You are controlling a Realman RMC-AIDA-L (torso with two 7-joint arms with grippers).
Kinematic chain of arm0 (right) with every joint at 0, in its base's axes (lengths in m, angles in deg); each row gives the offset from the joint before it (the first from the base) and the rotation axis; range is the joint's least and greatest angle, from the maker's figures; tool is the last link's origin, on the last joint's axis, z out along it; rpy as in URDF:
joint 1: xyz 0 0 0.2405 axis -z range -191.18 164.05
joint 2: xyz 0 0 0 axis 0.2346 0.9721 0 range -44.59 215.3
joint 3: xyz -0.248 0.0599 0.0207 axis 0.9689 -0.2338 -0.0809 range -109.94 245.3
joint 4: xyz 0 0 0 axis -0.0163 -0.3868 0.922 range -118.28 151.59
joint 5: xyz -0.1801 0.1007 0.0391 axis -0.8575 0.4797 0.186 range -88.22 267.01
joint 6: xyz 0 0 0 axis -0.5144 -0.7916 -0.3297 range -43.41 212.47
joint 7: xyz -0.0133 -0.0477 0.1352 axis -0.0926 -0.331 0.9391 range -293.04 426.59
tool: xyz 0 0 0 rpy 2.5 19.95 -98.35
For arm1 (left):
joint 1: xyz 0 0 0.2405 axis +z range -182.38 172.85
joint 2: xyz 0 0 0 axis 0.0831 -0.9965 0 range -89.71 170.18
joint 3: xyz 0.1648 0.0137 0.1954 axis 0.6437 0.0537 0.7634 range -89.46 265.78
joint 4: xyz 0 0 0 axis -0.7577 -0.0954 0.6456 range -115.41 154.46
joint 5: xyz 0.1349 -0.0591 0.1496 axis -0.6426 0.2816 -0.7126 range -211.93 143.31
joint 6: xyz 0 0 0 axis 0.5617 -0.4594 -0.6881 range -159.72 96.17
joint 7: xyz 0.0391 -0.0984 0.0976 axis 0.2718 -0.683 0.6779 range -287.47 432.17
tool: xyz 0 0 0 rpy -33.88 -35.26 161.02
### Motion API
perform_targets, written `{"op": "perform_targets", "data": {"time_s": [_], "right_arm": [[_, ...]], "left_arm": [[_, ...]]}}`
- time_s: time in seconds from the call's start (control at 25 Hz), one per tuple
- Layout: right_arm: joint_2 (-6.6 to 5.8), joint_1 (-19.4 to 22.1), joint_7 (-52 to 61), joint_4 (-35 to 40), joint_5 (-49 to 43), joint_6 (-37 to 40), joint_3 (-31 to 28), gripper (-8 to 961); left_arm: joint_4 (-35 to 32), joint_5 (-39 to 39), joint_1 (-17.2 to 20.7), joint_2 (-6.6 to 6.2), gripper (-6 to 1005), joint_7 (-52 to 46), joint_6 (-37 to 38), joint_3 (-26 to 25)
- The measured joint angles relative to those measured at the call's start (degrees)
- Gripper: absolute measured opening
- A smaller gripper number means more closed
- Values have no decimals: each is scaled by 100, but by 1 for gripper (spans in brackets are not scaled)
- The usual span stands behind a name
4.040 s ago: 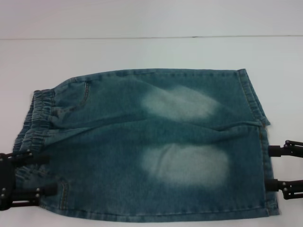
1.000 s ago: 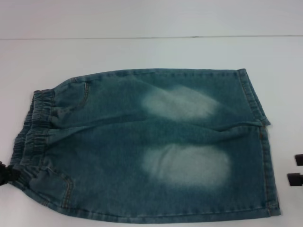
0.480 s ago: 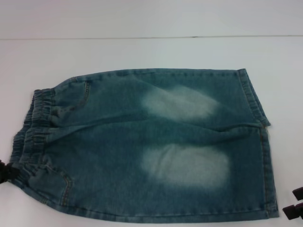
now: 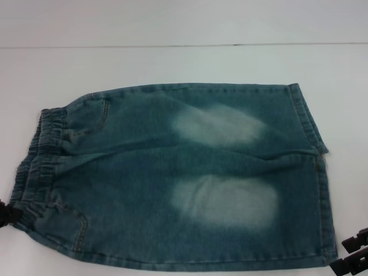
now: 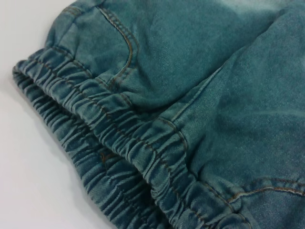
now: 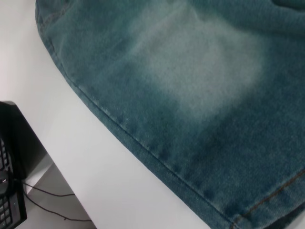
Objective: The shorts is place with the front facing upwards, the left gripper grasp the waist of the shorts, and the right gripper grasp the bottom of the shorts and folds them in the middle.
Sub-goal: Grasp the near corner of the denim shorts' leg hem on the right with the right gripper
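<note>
Head view: blue-green faded denim shorts (image 4: 178,178) with two pale bleached patches lie flat across the white table (image 4: 172,63). The gathered elastic waist of the shorts (image 4: 37,167) is on the robot's left; the flat stitched bottom of the shorts (image 4: 322,190) is on its right. The black left gripper (image 4: 7,214) shows only as a sliver at the frame edge, touching or just beside the near waist corner; its fingers are nearly closed, most likely pinching the cloth. The black right gripper (image 4: 352,254) sits low at the near right, just off the hem corner, fingers wide apart with nothing between them.

Left wrist view: ruffled waistband and a stitched pocket seam fill the frame; no fingers visible.

Right wrist view: near side edge, one bleached patch, table edge beyond; no fingers visible.

Judgement: grasp step not secured. Each gripper should pinch both layers at the near corners, then lift together so the fold stays straight.
</note>
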Motion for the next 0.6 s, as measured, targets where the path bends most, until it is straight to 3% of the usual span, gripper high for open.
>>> {"op": "perform_targets", "data": {"time_s": [0.6], "right_arm": [[-46,-184,78,-541,-11,-403,135,905]], "left_arm": [[29,1,2,0,50,20,15,8]]}}
